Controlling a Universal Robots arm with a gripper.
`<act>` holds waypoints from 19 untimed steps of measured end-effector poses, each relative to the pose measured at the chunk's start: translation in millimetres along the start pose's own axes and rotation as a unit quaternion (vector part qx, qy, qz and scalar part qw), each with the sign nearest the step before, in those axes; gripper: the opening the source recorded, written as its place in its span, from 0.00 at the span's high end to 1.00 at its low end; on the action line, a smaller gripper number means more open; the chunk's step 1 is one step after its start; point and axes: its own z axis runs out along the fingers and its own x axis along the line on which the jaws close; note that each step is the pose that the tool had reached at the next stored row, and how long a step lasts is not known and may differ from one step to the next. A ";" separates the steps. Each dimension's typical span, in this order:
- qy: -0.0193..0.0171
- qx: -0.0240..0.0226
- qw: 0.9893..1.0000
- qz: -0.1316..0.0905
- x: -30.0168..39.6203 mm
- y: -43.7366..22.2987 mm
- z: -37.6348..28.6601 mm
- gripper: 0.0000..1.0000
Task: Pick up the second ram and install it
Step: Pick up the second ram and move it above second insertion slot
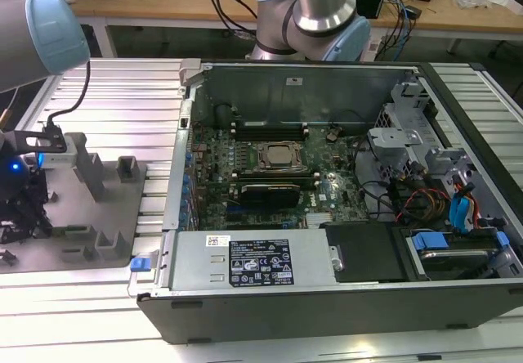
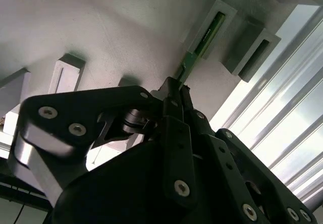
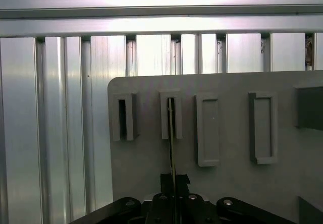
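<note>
Green board, handling: the second ram (image 2: 191, 58) looks light, thin and stiff. It is a bare circuit stick that would probably crack if bent or twisted. The sound hold is a square pinch on its 2 flat faces at the upper edge, clear of the contact edge.
Exterior view, arm: the gripper (image 1: 24, 209) hangs low over the grey fixture plate (image 1: 114, 216) at the exterior view's left, well apart from the open computer case (image 1: 327, 298).
Exterior view, destination: inside the case lies the motherboard (image 1: 327, 185), with the processor socket (image 1: 274, 157) between the memory slots (image 1: 270, 126) and a black block (image 1: 265, 191).
Second wrist view, jaws: the gripper (image 2: 176, 85) has its fingers (image 2: 171, 108) drawn tight together, clamped on the near end of the ram. The far end sits in a grey holder (image 2: 229, 13).
Second wrist view, limit: I cannot tell how deep the stick stands in that holder.
First wrist view, ram: seen edge-on, the ram (image 3: 171, 133) is a thin line running from the gripper (image 3: 174, 181) into the 2nd of 4 holders (image 3: 178, 118). The 1st, an empty slot (image 3: 115, 118), is just beside it.
View against view: the exterior view adds the case and how far apart it lies. The second wrist view adds the green face and the pinch. The first wrist view adds which holder the ram is in and how straight it lines up.
</note>
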 end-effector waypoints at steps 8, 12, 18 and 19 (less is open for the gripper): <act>0.000 0.000 1.000 0.000 0.0 0.0 0.3 0.86; 0.000 0.000 1.000 0.000 0.0 -0.1 -2.2 0.86; 0.000 0.000 1.000 0.000 0.2 -0.5 -24.9 0.86; 0.000 0.000 1.000 0.000 0.3 -0.6 -27.7 0.86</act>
